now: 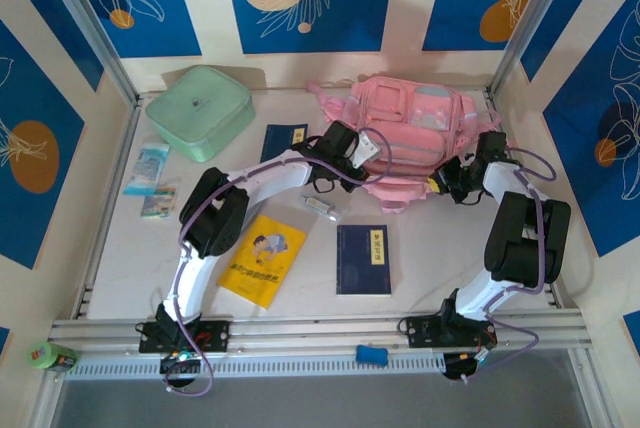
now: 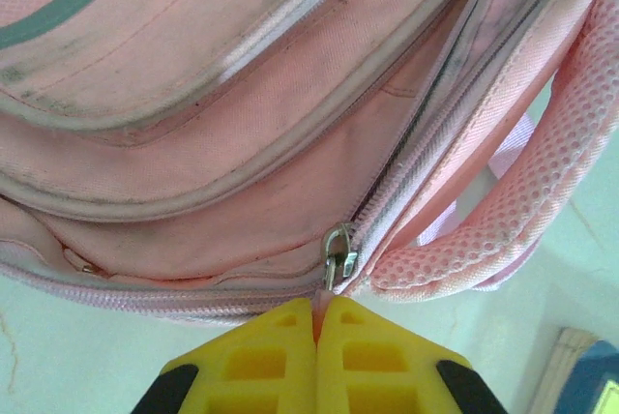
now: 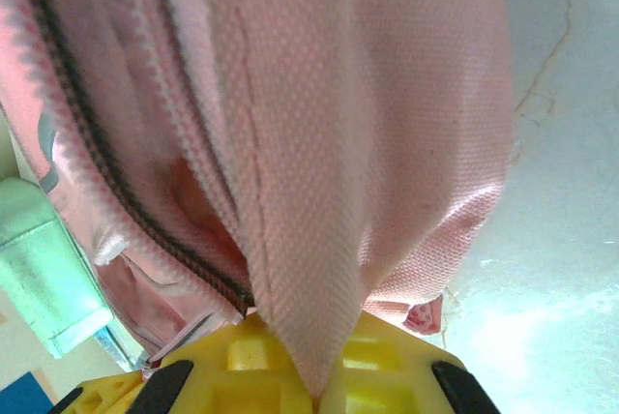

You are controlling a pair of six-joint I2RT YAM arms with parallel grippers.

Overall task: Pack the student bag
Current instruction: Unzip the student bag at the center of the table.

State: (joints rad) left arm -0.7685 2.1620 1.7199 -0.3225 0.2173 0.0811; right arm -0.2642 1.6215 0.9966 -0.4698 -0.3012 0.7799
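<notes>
Left gripper point(image 2: 317, 310): yellow fingers point(image 2: 256, 361) are pressed together, pinching the pink tab under the metal zip pull point(image 2: 338, 255) at the bag's near edge.
Left arm point(image 1: 215, 210): it rises from its base with the elbow bent over the left half of the table. The white forearm reaches right to the bag's near-left side.
Student bag point(image 1: 410, 118): this soft pink backpack lies on the table right of centre, close to the back wall and between the two grippers. The mint green case point(image 1: 200, 111) sits well apart to its left.
Bag condition: piping is greyed and the front pocket shows dark smudges. A pale grey-blue panel is on top, and a pink mesh strap point(image 2: 542, 192) loops out at the side.
Bag orientation: it lies flat with pockets facing up and its long axis running left to right along the back wall. Which end is the top cannot be told.
Right gripper point(image 3: 314, 383): it is clamped on a fold of the bag's pink woven fabric.
Right arm point(image 1: 525, 238): it is folded high at the right edge, with the forearm angled left to the bag's near-right corner.
</notes>
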